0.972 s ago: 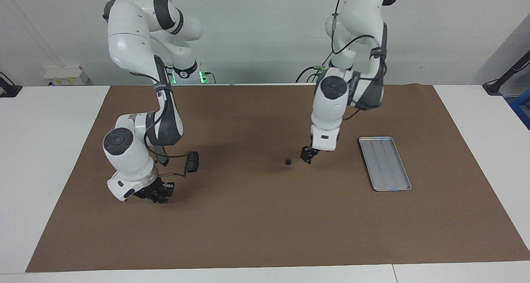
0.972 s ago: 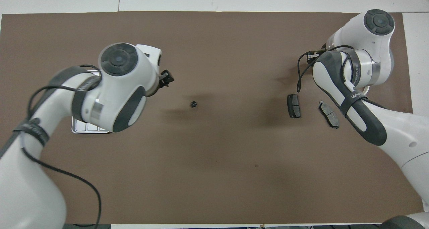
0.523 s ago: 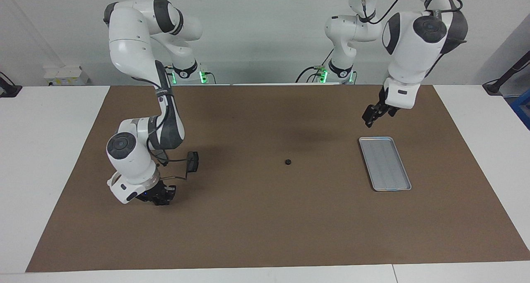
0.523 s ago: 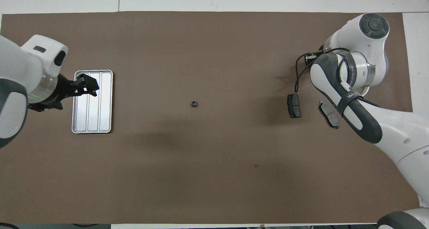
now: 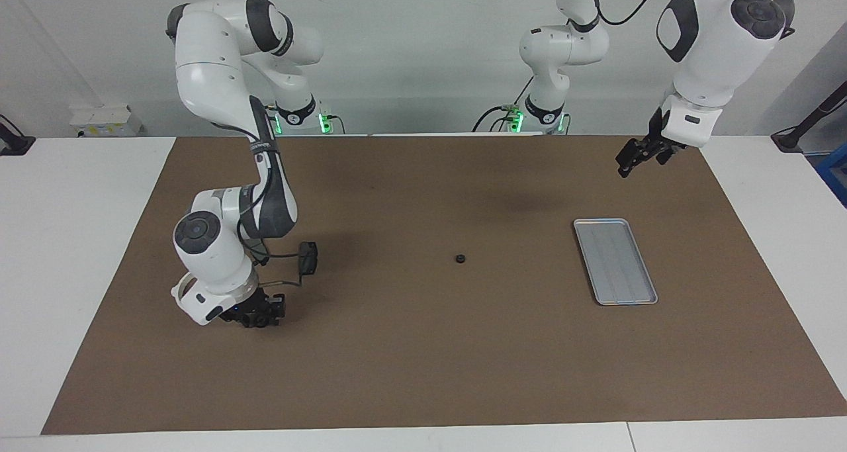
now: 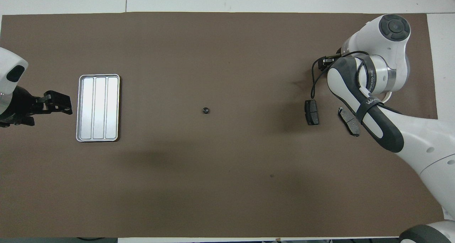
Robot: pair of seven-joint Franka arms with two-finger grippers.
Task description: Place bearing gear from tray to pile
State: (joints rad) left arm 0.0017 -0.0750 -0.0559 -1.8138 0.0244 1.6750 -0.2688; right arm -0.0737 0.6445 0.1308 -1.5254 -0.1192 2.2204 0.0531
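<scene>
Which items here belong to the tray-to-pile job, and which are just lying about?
Job:
- bearing gear, on the mat mid-table
- tray, nothing in it
- pile: two brake pads
- left gripper, raised
- right gripper, low by the pile

Lying about:
- brown mat

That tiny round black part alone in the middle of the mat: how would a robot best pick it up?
Probably straight down from above, fingers closing across the outer rim of the bearing gear. It looks round and low, lying flat on the brown mat with nothing beside it, so any finger angle should work. Its finer shape is too small to tell.
</scene>
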